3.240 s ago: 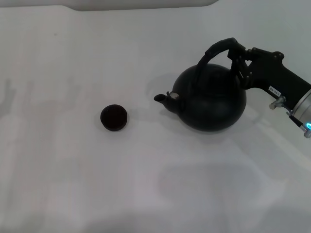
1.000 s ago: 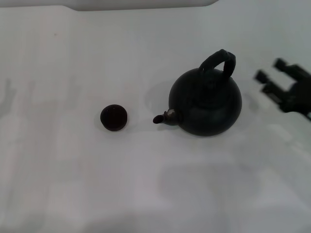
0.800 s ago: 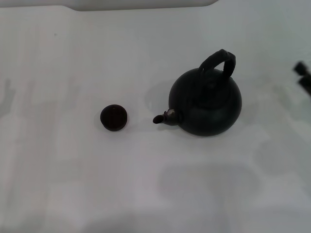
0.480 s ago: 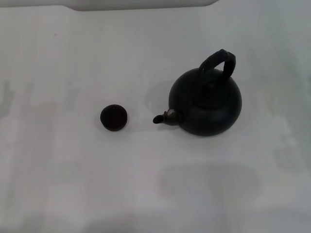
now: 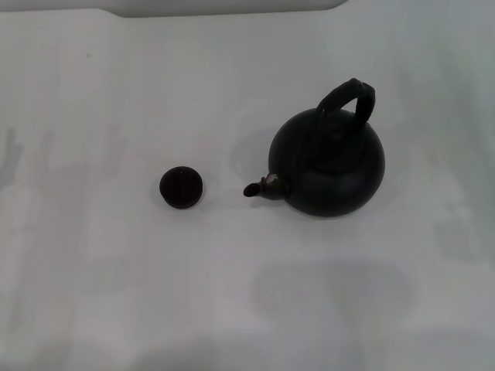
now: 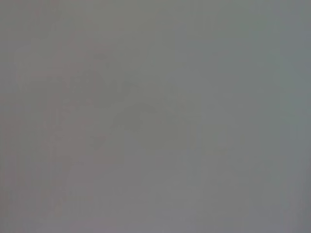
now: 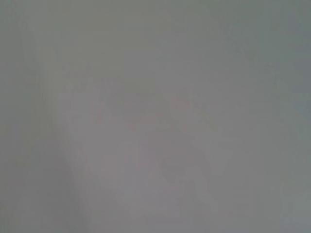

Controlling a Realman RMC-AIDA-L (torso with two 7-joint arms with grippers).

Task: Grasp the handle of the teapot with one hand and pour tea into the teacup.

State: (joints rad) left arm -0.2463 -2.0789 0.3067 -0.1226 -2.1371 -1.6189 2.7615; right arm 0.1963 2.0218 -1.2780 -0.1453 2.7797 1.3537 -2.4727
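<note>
The black teapot (image 5: 329,164) stands upright on the white table (image 5: 116,270), right of centre in the head view. Its arched handle (image 5: 348,97) rises over the top and nothing holds it. Its short spout (image 5: 255,188) points left toward the teacup (image 5: 182,187), a tiny dark round cup a short way to the left. Neither gripper shows in any view. Both wrist views show only a plain grey surface.
A pale raised edge (image 5: 224,8) runs along the far side of the table. Nothing else stands on the table in the head view.
My right gripper let go of the teapot handle, opened, and drew away to the right out of view. The teapot now sits a little lower with its spout turned slightly toward me.
</note>
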